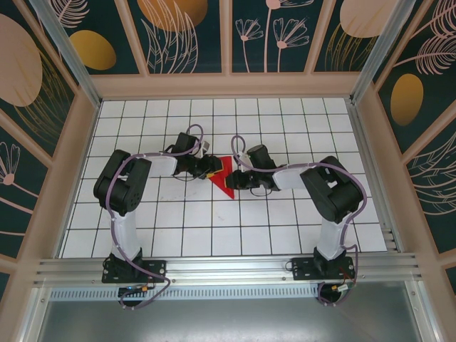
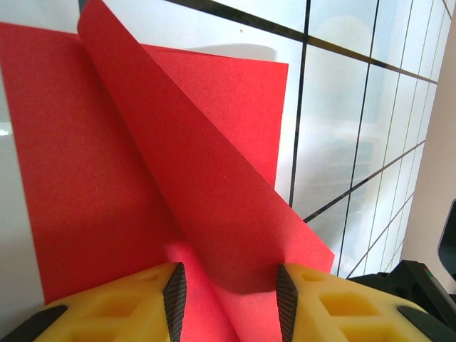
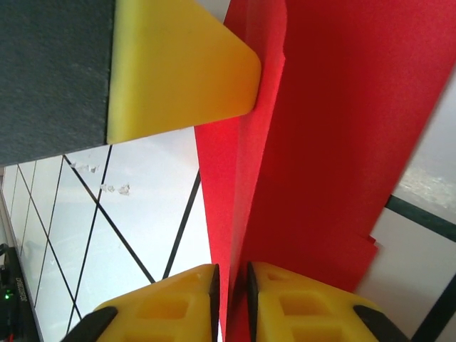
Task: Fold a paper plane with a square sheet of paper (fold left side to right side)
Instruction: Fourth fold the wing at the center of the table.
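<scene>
The red sheet of paper [image 1: 225,178] lies near the middle of the white gridded counter [image 1: 214,228], between the two arms, whose tools meet at it from either side. The left tool [image 1: 211,169] is at the sheet's left edge and the right tool [image 1: 239,178] at its right. In the left wrist view one flap [image 2: 206,185] is lifted off the flat part and slants down between the left tool's [image 2: 229,303] black pads [image 2: 175,296], which stand well apart and are not pinching it. In the right wrist view the right tool [image 3: 231,299] is slightly open around the paper, with only a thin raised red edge between its yellow fingers. Higher up, a yellow finger [image 3: 178,64] of the other tool touches the same fold.
</scene>
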Tool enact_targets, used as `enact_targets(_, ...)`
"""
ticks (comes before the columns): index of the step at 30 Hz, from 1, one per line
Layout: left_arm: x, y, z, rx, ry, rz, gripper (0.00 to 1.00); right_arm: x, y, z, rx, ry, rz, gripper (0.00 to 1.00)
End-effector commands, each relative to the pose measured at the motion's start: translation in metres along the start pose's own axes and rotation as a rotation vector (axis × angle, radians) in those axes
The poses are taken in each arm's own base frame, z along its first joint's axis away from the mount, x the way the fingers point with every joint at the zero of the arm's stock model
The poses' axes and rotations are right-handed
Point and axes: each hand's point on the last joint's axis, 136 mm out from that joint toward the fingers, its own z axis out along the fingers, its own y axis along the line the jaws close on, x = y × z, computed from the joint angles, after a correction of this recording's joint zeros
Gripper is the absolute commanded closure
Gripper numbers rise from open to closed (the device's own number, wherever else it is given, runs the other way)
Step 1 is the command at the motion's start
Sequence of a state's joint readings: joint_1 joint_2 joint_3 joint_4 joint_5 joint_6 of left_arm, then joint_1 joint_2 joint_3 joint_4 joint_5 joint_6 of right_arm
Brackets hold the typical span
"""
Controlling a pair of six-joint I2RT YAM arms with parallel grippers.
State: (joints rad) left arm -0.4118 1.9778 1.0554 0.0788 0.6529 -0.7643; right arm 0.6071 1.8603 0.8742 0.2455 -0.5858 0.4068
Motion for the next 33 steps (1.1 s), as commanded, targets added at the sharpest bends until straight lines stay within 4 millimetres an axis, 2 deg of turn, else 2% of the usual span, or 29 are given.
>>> enact_targets(1, 0.009, 0.028, 0.010, -0.095, 0.025, -0.031, 0.58, -0.014, 0.012, -0.011, -0.032, -0.035, -0.018, 0.74)
enact_targets(5, 0.010, 0.030, 0.010, -0.101, 0.026, -0.029, 0.59, -0.024, 0.016, -0.021, -0.035, -0.062, -0.027, 0.66)
enact_targets(9, 0.010, 0.029, 0.009, -0.101, 0.023, -0.027, 0.59, -0.030, 0.012, -0.025, 0.009, -0.061, -0.034, 0.65)
enact_targets(20, 0.009, 0.025, 0.006, -0.096, 0.018, -0.018, 0.58, -0.008, 0.002, -0.001, 0.087, 0.035, -0.020, 0.65)
enact_targets(33, 0.007, 0.023, 0.005, -0.093, 0.014, -0.014, 0.58, 0.019, -0.006, -0.001, 0.193, 0.103, -0.028, 0.66)
